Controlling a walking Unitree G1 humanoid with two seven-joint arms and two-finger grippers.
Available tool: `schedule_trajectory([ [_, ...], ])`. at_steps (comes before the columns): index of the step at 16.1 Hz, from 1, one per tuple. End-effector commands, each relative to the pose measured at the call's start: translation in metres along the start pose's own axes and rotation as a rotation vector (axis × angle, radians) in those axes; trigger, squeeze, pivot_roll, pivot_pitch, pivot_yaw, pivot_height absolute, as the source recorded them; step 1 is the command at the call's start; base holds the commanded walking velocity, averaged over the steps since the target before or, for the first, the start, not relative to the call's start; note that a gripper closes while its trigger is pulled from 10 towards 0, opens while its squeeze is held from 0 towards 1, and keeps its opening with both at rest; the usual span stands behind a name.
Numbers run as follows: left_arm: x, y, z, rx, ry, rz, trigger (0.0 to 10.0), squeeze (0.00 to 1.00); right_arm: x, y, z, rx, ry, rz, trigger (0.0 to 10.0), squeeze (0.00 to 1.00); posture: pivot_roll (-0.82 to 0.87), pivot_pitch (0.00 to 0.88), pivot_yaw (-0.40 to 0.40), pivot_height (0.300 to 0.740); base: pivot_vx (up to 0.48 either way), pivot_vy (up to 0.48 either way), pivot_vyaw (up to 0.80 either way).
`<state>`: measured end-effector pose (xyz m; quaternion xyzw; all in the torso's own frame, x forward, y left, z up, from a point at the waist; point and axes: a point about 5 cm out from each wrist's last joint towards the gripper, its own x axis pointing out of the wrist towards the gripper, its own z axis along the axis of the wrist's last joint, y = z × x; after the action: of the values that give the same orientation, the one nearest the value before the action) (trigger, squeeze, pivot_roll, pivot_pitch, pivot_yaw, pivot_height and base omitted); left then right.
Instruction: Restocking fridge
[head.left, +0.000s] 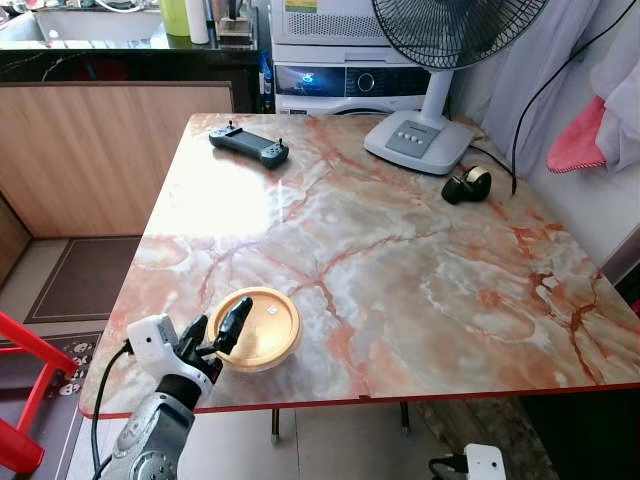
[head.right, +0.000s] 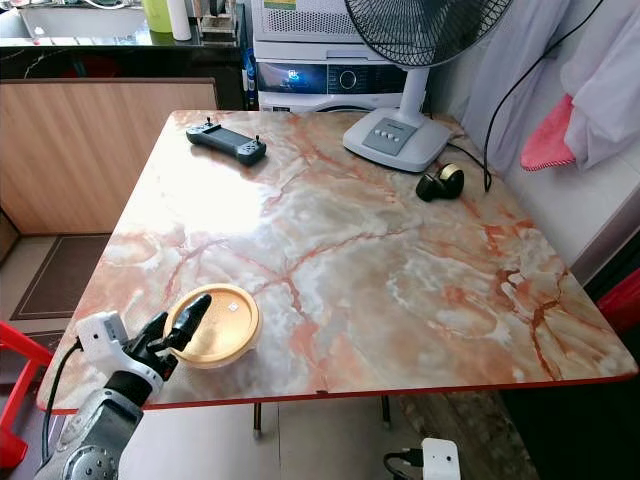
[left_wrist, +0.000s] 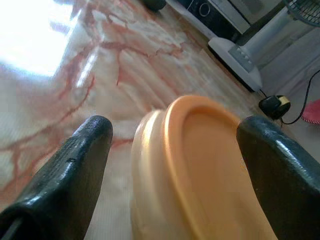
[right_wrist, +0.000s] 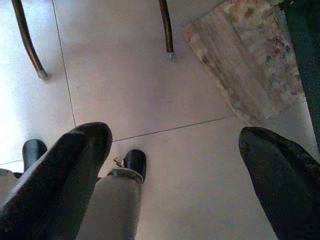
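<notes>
Your left gripper (head.left: 218, 336), fingers spread, straddles the yellow-lidded tub (head.left: 257, 328) on the marble table (head.left: 400, 260). Your right gripper (right_wrist: 175, 170) hangs over the floor, fingers apart.

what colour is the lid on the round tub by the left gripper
Orange-yellow lid on a paler tub, clearest in the left eye view.

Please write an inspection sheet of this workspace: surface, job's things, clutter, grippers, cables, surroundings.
Surface: marble-pattern table, red edge.
Job's things: round yellow-lidded container near the front left edge.
Clutter: black controller, fan base, small black and gold object.
Grippers: left gripper open, fingers either side of the container; right gripper open, pointing at the floor.
Cables: black cable hanging at the right.
Surroundings: washing machine, red stool, tiled floor.
</notes>
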<state>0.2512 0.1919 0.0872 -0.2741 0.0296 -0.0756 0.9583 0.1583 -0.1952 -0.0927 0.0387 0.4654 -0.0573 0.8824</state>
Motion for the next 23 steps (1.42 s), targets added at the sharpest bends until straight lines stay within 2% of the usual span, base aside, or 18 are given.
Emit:
schedule_trajectory([
  [1,0.001,0.000,-0.002,-0.018,0.003,-0.007,10.0,0.00,0.000,-0.003,-0.001,-0.015,0.007,-0.006,10.0,0.00,0.11,0.021,-0.084,0.740,0.000,0.000,0.00],
  [6,0.007,0.002,-0.012,-0.048,0.049,-0.045,10.0,0.00,0.000,-0.004,0.000,-0.029,0.008,-0.003,10.0,0.00,0.09,0.010,-0.088,0.740,0.000,0.000,0.00],
  [8,0.009,0.007,-0.014,-0.062,0.057,-0.042,9.0,0.00,0.000,-0.004,-0.001,-0.033,0.009,-0.003,10.0,0.00,0.09,0.004,-0.089,0.740,0.000,0.000,0.00],
  [9,0.009,0.007,-0.013,-0.067,0.054,-0.041,3.6,0.00,0.000,-0.004,-0.001,-0.034,0.010,-0.003,10.0,0.00,0.09,0.003,-0.089,0.740,0.000,0.000,0.00],
  [10,0.011,0.007,-0.013,-0.071,0.050,-0.041,0.0,0.00,0.000,-0.005,-0.001,-0.037,0.010,-0.003,10.0,0.00,0.09,0.001,-0.091,0.740,0.000,0.000,0.00],
  [23,0.015,0.003,-0.016,-0.086,0.025,-0.047,0.0,0.00,-0.001,-0.008,-0.001,-0.071,0.016,0.001,10.0,0.00,0.08,0.026,-0.109,0.740,0.000,0.000,0.00],
])
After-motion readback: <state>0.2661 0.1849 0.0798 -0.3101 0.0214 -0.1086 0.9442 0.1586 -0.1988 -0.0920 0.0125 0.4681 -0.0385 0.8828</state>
